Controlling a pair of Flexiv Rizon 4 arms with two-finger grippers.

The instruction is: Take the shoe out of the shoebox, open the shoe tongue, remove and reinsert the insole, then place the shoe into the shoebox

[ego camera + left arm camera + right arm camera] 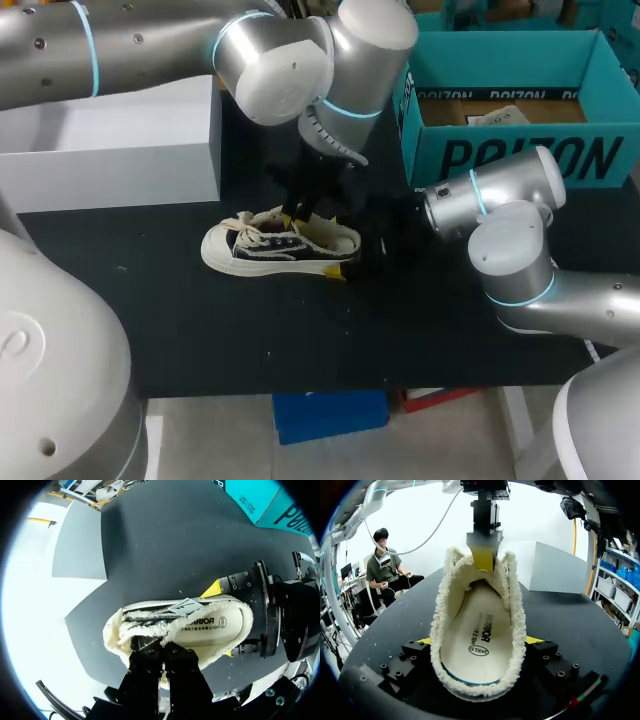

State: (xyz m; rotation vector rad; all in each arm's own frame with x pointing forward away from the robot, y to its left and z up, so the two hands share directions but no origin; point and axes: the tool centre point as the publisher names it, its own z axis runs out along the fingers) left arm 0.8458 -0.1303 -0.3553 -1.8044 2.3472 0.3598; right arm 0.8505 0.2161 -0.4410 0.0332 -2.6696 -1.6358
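**Left tool** (162, 652): clenched on the shoe tongue (150, 638), fingers pressed close together above the throat of the shoe. It comes straight down from my left arm, which reaches in over the tabletop (300, 340).

**Right tool** (480, 641): grasping the sneaker (270, 248) at the heel, one yellow tip against each side of it.

**Sneaker**: cream, with a frayed edge, dark laced upper and pale sole. It stands upright on the black tabletop, out of the shoebox, toe pointing away from my right tool.

**Insole** (212, 625): cream, printed, lying flat inside the sneaker.

**Shoebox** (520, 150): teal, open, at the far right of the tabletop, well apart from the sneaker.

**White box** (110, 150): at the far left.
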